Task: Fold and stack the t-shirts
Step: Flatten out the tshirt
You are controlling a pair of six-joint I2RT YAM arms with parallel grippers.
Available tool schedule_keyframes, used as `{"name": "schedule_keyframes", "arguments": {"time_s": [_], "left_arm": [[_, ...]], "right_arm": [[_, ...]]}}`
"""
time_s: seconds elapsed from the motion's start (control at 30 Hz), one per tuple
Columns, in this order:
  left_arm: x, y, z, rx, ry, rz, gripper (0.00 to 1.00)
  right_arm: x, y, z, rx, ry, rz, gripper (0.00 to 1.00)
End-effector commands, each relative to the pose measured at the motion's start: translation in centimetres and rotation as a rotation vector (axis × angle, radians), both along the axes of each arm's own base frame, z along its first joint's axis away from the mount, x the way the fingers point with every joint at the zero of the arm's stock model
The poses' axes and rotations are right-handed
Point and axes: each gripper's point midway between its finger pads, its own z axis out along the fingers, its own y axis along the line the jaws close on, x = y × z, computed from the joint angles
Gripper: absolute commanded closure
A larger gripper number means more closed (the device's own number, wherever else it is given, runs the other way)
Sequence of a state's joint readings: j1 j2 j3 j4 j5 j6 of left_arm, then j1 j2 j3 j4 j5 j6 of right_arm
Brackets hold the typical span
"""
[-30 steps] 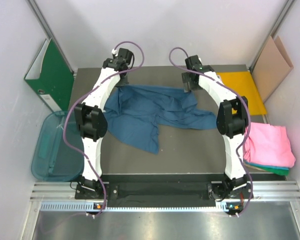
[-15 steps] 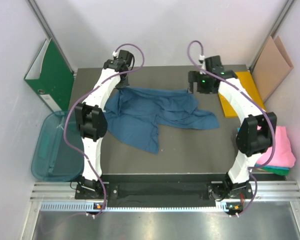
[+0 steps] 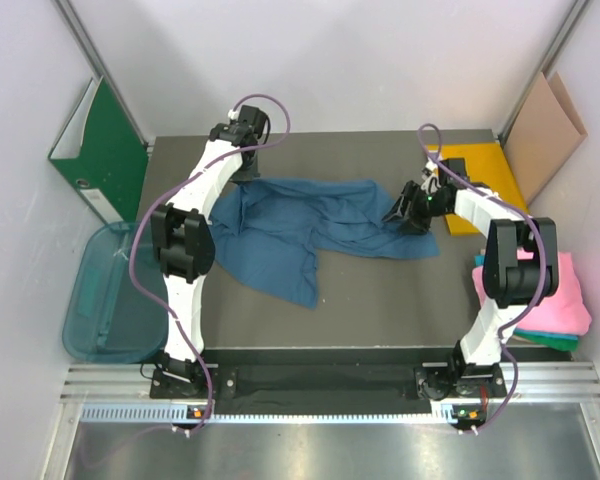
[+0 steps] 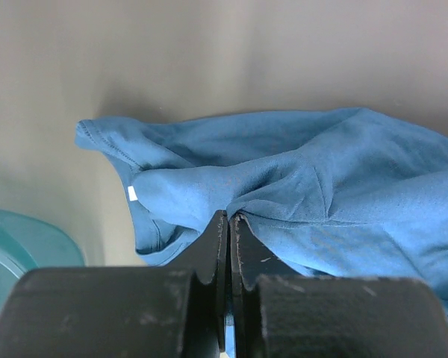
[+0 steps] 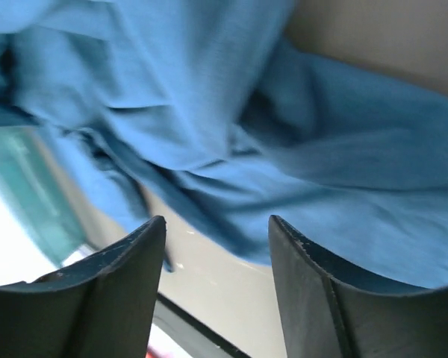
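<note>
At the left, the left gripper (image 4: 229,217) sinks only slightly during the last second. It stays clenched on a fold of the blue shirt (image 3: 280,240) at the shirt's far left corner, and the wrist view shows the cloth pinched between the two closed fingers. The shirt itself lies crumpled in the middle of the table (image 3: 380,300), in almost the same shape as before, with one part hanging toward the near side.

The change is on the right. The right gripper (image 5: 216,221) was a second ago at the far edge of the table, just beside the shirt's far right corner. Now the arm has swung out and come down on the right end of the shirt. Its fingers are apart, with blue cloth just in front of them, and nothing is caught between them yet.

At the right edge of the table the pink shirt (image 3: 565,290) rests folded on top of the green shirt (image 3: 540,340), well apart from the blue one.

In my judgement the right arm is looking for a second hold, so that both arms can stretch the blue shirt flat. The folding of this shirt is not yet started, and it is the last one for the stack
</note>
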State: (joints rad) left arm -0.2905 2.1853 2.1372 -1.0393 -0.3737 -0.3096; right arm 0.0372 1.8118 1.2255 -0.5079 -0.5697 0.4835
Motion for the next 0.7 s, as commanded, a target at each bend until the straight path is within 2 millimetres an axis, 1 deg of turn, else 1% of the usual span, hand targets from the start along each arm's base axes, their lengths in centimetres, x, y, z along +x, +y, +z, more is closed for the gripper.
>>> {"name": "schedule_keyframes", "arguments": {"time_s": [0.0,0.13,0.17,0.2,0.27,0.3,0.37,0.4,0.43,0.5,0.67], "left_arm": [[0.8,-0.3,1.1,-0.011,-0.048,-0.02,1.0],[0.7,-0.1,1.2,0.001,-0.044,-0.031,1.0],[0.7,-0.1,1.2,0.004,-0.043,-0.036,1.0],[0.7,-0.1,1.1,0.008,-0.041,-0.037,1.0],[0.7,0.1,1.2,0.019,-0.041,-0.041,1.0],[0.7,0.2,1.3,0.023,-0.041,-0.039,1.0],[0.6,0.3,1.3,0.032,-0.04,-0.044,1.0],[0.6,0.4,1.4,0.035,-0.038,-0.043,1.0],[0.5,0.5,1.4,0.038,-0.038,-0.043,1.0],[0.5,0.5,1.4,0.041,-0.037,-0.043,1.0],[0.4,0.4,1.1,0.034,-0.027,-0.043,1.0]], "right_arm": [[2.7,2.3,2.9,0.15,-0.115,0.0,0.45],[3.4,3.1,2.1,0.152,-0.108,0.006,0.5],[3.5,3.2,1.9,0.149,-0.102,0.008,0.5],[3.5,3.5,1.3,0.148,-0.087,0.011,0.51],[3.9,3.6,1.0,0.149,-0.082,0.012,0.52],[4.0,3.8,0.6,0.146,-0.073,0.014,0.53],[4.4,4.0,0.5,0.142,-0.08,0.015,0.53],[4.5,4.0,0.1,0.136,-0.074,0.015,0.53],[4.8,4.2,0.2,0.135,-0.08,0.016,0.55],[5.1,4.3,-0.2,0.131,-0.076,0.015,0.57],[5.8,4.7,-1.0,0.106,-0.069,0.015,0.65]]}}
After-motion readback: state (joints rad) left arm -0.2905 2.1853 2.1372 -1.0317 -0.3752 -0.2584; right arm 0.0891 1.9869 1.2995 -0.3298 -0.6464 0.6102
